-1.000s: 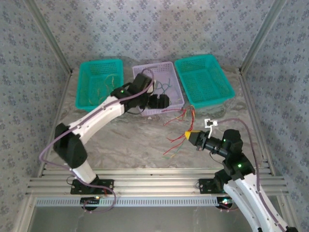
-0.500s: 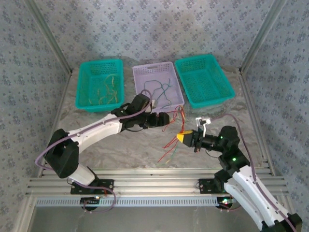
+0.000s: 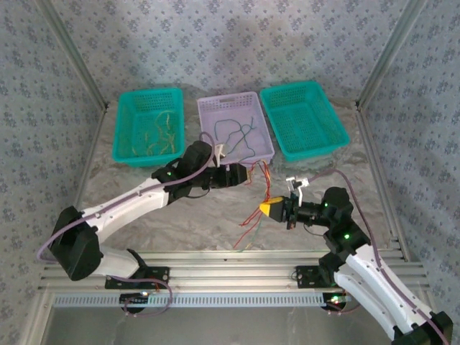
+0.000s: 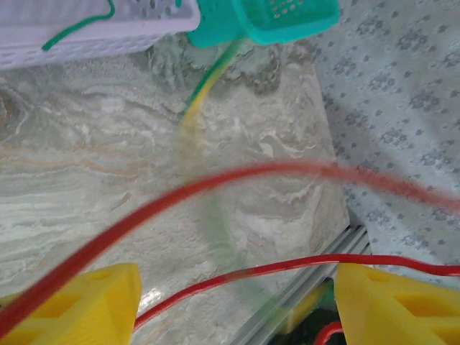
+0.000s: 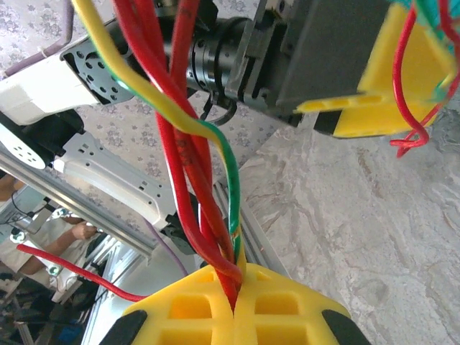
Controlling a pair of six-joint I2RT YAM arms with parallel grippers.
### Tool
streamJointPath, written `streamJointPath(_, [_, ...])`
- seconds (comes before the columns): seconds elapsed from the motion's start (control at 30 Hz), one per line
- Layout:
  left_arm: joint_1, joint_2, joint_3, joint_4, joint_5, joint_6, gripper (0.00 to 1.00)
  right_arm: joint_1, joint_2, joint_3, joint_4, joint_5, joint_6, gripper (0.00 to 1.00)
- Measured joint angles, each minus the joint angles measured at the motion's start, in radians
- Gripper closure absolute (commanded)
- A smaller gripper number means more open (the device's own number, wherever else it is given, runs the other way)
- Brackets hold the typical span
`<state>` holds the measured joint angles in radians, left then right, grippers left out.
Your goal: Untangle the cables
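Back from the twelve-o'clock basket [image 3: 227, 95], my left jaws are straddling a red strand [image 4: 215, 182], wide, starting another pull; my right jaws are clamping the cables [image 5: 188, 154].

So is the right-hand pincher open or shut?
Shut. In the wrist view the right gripper has its yellow fingers pressed together, pinching the red cables.

Floral blue-grey walls [image 3: 237, 43] enclose a marbled grey tabletop [image 3: 205, 224], with aluminium rails [image 3: 230, 274] along its near edge.
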<state>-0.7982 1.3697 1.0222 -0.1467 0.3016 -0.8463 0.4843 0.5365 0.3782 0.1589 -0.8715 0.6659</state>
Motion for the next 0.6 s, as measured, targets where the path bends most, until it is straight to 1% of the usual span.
streamJointPath(0.2, [0.001,-0.006,-0.073,0.091,0.019,-0.009,0.26,0.033,0.002,0.0,0.013,0.0,0.0,1.0])
streamJointPath(0.3, [0.0,0.0,-0.079,0.117,0.045,-0.011,0.28,0.055,0.006,0.0,0.025,0.0,0.0,1.0])
streamJointPath(0.37, [0.0,0.01,-0.079,0.153,0.064,-0.013,0.31,0.065,0.012,0.0,0.029,0.0,-0.001,1.0])
streamJointPath(0.4, [0.0,0.017,-0.079,0.171,0.075,-0.018,0.36,0.069,0.015,0.0,0.031,0.0,-0.002,1.0])
streamJointPath(0.5, [0.0,0.036,-0.079,0.208,0.099,-0.025,0.58,0.075,0.019,0.0,0.031,0.001,-0.004,1.0])
streamJointPath(0.6, [0.0,0.04,-0.086,0.219,0.107,-0.032,0.73,0.076,0.019,0.0,0.031,0.003,-0.005,1.0])
